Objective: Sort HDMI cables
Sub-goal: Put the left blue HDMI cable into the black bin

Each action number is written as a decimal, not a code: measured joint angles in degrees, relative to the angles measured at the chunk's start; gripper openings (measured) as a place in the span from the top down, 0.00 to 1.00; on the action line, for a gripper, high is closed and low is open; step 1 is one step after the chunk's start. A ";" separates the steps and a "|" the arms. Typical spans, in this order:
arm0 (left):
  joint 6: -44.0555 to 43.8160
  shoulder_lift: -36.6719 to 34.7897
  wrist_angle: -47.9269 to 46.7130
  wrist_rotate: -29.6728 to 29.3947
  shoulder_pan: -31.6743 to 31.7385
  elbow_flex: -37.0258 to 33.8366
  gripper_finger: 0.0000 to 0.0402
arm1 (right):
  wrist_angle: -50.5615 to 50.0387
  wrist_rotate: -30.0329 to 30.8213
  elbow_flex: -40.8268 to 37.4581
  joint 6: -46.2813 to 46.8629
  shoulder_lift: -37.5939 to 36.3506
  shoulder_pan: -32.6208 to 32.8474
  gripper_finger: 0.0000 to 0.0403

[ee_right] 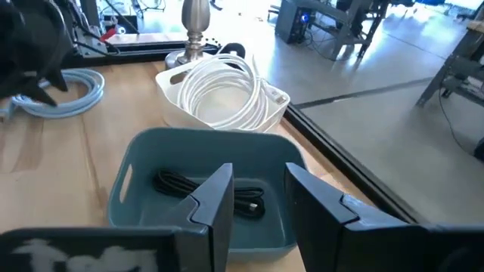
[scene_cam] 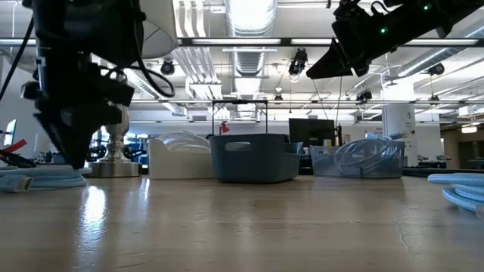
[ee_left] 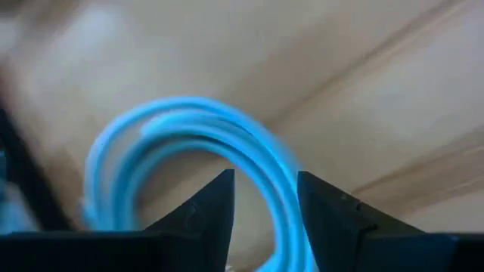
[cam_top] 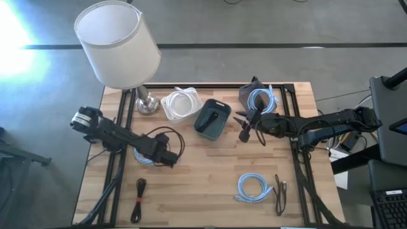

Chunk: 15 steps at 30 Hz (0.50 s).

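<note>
My left gripper (ee_left: 265,181) is low over the table's left half, open, its fingers on either side of one strand of a light-blue coil (ee_left: 189,128) that lies flat on the wood (cam_top: 142,156). My right gripper (ee_right: 257,185) hovers open and empty just to the right of a dark-blue bin (cam_top: 212,119) in which a black folded bundle (ee_right: 212,193) lies. A white coil (ee_right: 223,91) fills a white bin (cam_top: 181,104). Another light-blue coil (cam_top: 261,100) sits in a clear bin. A third light-blue coil (cam_top: 254,188) and two black bundles (cam_top: 140,199) (cam_top: 281,194) lie on the near part of the table.
A tall lamp with a white shade (cam_top: 117,43) and metal foot (cam_top: 147,103) stands at the far left corner, beside the white bin. The three bins line the far edge. Bare wood shows in the table's middle (cam_top: 203,172).
</note>
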 joint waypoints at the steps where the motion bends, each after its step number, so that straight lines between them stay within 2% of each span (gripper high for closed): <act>1: -0.51 0.00 1.88 0.84 0.00 -0.78 0.62 | -0.06 -0.01 0.00 0.72 0.00 0.03 0.73; 5: -0.65 -0.01 9.85 3.39 0.00 -4.48 0.60 | -1.49 -0.84 -0.02 3.97 0.00 0.04 0.74; 10: -1.76 -0.35 13.73 0.57 0.00 -8.61 0.60 | -2.36 -5.68 -0.19 6.31 0.00 0.04 0.76; 13: -2.22 -0.35 13.87 -0.94 0.03 -9.38 0.65 | -2.50 -9.70 -0.26 7.69 0.00 0.04 0.78; 15: -1.85 -0.42 14.08 -1.81 0.04 -9.19 0.72 | -2.58 -12.48 -0.28 8.60 0.00 0.04 0.79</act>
